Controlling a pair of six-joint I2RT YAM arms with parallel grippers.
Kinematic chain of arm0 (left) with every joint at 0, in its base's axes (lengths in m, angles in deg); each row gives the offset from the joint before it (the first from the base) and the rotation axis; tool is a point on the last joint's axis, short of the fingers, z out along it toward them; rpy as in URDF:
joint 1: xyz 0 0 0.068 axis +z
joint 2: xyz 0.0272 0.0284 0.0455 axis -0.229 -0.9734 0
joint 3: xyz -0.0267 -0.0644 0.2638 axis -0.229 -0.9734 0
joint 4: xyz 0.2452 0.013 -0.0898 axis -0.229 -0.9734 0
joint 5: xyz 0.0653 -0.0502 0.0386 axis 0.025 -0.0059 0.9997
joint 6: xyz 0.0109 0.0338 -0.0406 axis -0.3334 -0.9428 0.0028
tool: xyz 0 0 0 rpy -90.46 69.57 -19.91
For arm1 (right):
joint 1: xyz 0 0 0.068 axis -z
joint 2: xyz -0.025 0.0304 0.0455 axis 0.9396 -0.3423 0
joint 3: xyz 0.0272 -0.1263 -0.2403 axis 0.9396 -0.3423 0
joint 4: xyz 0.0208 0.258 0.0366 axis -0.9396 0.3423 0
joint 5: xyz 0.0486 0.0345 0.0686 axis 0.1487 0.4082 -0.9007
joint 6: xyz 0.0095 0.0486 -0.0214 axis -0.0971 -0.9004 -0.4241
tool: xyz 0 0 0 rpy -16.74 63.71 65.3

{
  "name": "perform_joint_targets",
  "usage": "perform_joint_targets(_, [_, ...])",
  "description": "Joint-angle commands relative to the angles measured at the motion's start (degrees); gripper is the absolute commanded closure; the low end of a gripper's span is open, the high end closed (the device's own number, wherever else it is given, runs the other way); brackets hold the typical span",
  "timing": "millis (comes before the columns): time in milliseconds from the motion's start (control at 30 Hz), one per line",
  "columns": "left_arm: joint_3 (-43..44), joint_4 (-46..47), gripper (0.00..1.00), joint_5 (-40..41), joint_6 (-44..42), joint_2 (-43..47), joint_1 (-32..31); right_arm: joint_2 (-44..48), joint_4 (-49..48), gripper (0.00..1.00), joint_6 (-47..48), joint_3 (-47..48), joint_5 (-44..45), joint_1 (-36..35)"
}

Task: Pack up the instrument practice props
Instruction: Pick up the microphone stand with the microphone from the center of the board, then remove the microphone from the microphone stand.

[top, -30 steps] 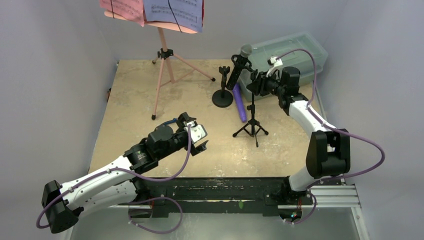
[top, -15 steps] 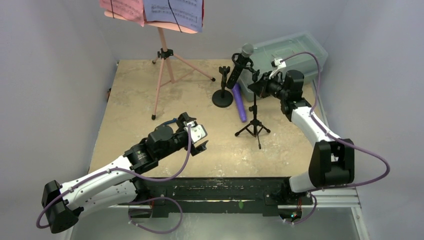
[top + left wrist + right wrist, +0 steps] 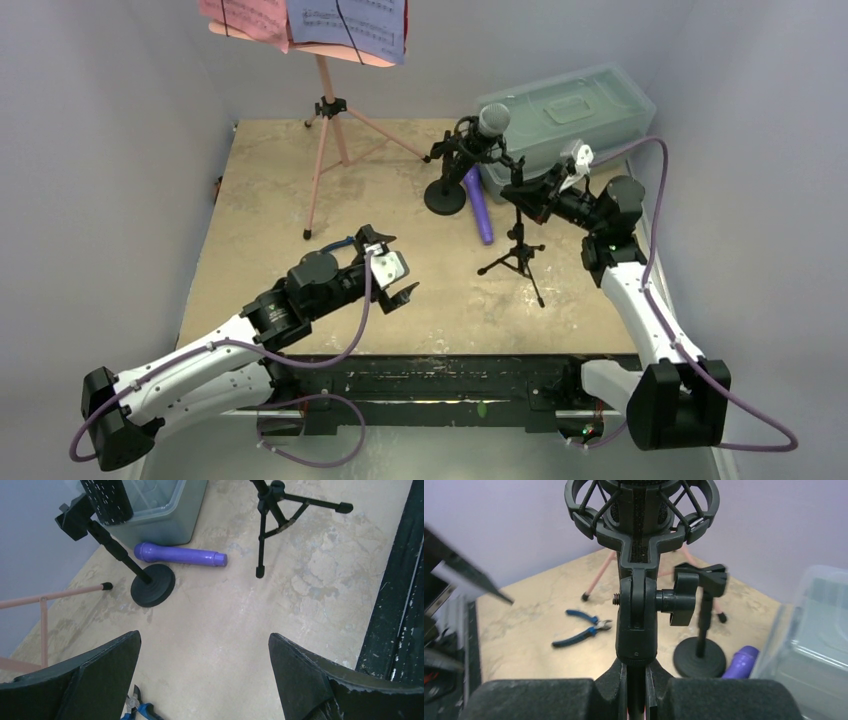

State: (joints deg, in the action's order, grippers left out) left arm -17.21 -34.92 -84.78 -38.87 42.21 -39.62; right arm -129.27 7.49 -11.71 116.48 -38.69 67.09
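Note:
My right gripper [image 3: 527, 196] is shut on the pole of the black tripod mic support [image 3: 519, 257], which leans with its top to the left. The black silver-headed mic [image 3: 492, 119] sits in its shock mount [image 3: 641, 510]; in the right wrist view the pole [image 3: 638, 680] is clamped between my jaws. The purple mic [image 3: 479, 205] lies on the table beside the round-base mic support [image 3: 445, 195]. The pink music rack [image 3: 324, 120] stands at the back left with the music sheets [image 3: 300, 20] on it. My left gripper [image 3: 396, 279] is open and empty over the table [image 3: 205, 665].
The greenish lidded box [image 3: 565, 105] stands at the back right, just behind the tripod support. The blue-handled pliers [image 3: 581, 630] lie on the table by my left gripper, also in the left wrist view [image 3: 140, 711]. Walls close in on three sides.
My right arm has risen and turned and pulled the tripod support with it, so it now leans with the mic head higher. My left arm has barely moved.

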Motion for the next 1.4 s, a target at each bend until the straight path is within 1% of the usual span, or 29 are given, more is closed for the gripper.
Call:
perform_joint_targets(0, [0.4, 6.3, 0.00, -4.2, 4.1, 1.7, 0.5, 3.9, -7.5, 1.00, 3.3, -3.0, -12.4, 0.3])
perform_joint_targets(100, [1.4, 11.7, 0.00, -6.6, 8.4, 1.6, 0.5, 5.2, -10.6, 1.00, 3.5, -6.7, -18.1, 0.3])
perform_joint_targets(167, [3.6, 14.9, 0.00, -8.2, 11.6, 0.4, 0.5, 6.5, -13.1, 1.00, 4.0, -9.7, -20.3, 0.3])
perform_joint_targets(267, [9.6, 17.0, 0.00, -10.3, 14.8, -3.5, 0.5, 7.9, -18.7, 1.00, 3.8, -14.0, -22.1, 0.3])
perform_joint_targets(367, [17.0, 16.7, 0.04, -14.0, 15.9, -8.8, 0.5, 7.7, -20.2, 1.00, 4.5, -15.0, -22.9, 0.3])
perform_joint_targets(467, [22.1, 18.2, 0.05, -15.8, 15.0, -12.8, 0.5, 8.2, -16.5, 1.00, 9.0, -15.1, -24.0, 0.3])
perform_joint_targets(533, [25.1, 18.0, 0.06, -15.6, 12.6, -14.8, 0.5, 8.4, -15.6, 1.00, 10.8, -15.0, -24.9, 0.3])
perform_joint_targets(633, [30.0, 16.6, 0.06, -15.6, 9.4, -17.8, 0.4, 8.7, -14.3, 1.00, 12.2, -14.8, -25.2, 0.3])
perform_joint_targets(700, [32.4, 15.5, 0.06, -16.7, 7.7, -19.5, 0.5, 8.9, -11.7, 1.00, 14.4, -14.3, -25.6, 0.3])
perform_joint_targets(800, [35.7, 11.6, 0.06, -17.1, 6.3, -22.6, 0.5, 8.9, -9.8, 1.00, 15.9, -13.7, -25.9, 0.3])
perform_joint_targets(900, [36.9, 9.2, 0.06, -17.8, 6.4, -24.2, 0.5, 9.1, -9.6, 1.00, 16.1, -13.8, -26.1, 0.3])
perform_joint_targets(1267, [37.6, 5.2, 0.06, -19.4, 8.5, -25.2, 0.5, 8.4, -6.7, 1.00, 18.5, -13.2, -25.8, 0.4])
perform_joint_targets(1367, [38.2, 4.4, 0.08, -19.4, 9.1, -26.2, 0.5, 8.4, -6.6, 1.00, 18.6, -13.1, -25.6, 0.4])
